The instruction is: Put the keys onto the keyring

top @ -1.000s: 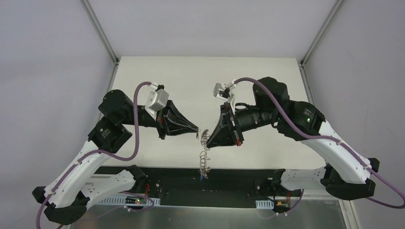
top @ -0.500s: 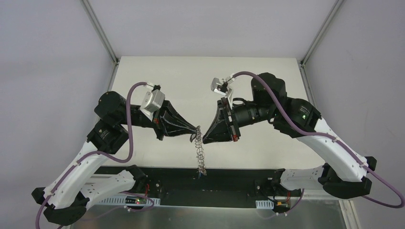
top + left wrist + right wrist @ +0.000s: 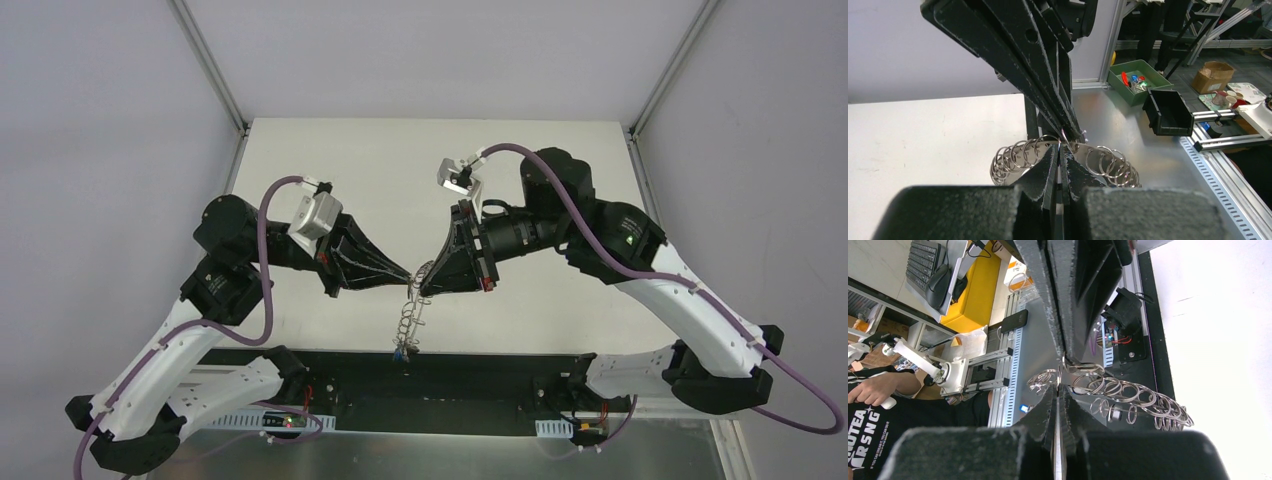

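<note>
— How to do this bit well?
— Hold the keyring firm with the right gripper and work slowly with the left gripper. Spread just one of the wire loops, no more, and thread onto it without twisting the rest.

— Where to look for the keyring?
— In the air over the table, dangling from the spot where the two tips meet, clear of the surface. Looks edge-on from above, with loops bunched along its length. Probably carries a blue-tagged key at its lowest end; too small to be sure.

— And the fingers?
— Pressed together on both sides, no gap. Right clamped on the keyring, left on a small separate piece, by the look of the wrist views. Cannot tell which wire or which bit of rim sits in the right gripper's pinch.

— Pose of the arms?
— Raised off the table, elbows out, reaching inward to the middle. Nearly nose to nose: the left pointing right and about level, the right pointing left and down.

— Anything to watch?
— Mind the crowding at the tips; little room there to turn. Avoid letting go on both sides at once, or risk dropping everything.
</note>
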Controlling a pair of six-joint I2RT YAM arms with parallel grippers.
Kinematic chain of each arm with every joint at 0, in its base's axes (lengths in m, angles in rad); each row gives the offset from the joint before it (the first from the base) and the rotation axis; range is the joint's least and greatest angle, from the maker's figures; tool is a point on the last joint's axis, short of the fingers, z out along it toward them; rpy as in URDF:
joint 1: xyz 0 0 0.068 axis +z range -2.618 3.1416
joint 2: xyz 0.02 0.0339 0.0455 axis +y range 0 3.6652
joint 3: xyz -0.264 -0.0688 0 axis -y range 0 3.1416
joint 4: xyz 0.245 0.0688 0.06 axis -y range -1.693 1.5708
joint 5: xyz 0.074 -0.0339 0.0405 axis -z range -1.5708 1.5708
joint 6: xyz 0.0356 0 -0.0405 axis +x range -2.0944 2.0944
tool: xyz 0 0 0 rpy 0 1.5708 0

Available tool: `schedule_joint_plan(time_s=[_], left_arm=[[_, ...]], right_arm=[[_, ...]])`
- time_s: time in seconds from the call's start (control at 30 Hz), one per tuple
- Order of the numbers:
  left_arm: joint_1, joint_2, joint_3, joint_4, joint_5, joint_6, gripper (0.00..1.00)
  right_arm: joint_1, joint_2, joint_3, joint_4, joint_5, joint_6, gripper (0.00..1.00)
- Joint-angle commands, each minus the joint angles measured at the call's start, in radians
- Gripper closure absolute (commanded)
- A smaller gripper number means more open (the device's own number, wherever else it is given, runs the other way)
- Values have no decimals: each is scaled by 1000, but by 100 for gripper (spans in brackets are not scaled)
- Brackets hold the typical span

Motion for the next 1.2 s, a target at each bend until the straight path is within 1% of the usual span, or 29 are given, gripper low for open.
schedule_joint_plan(time_s=[0.0, 0.4, 0.7, 0.97, 1.17], left_arm=[[-11, -22, -2, 74, 36, -23, 100], [-10, -29, -9, 77, 51, -27, 100], [-10, -36, -10, 85, 53, -33, 100], [-10, -37, -18, 89, 43, -32, 100], [-10, -44, -22, 90, 35, -30, 100]], right_arm=[[-5, 3, 51, 77, -40, 22, 100], [-13, 1, 51, 90, -31, 28, 100], [-20, -28, 37, 95, 49, 26, 100], [-21, -66, -5, 153, 103, 38, 100], [-20, -79, -28, 167, 139, 33, 100]])
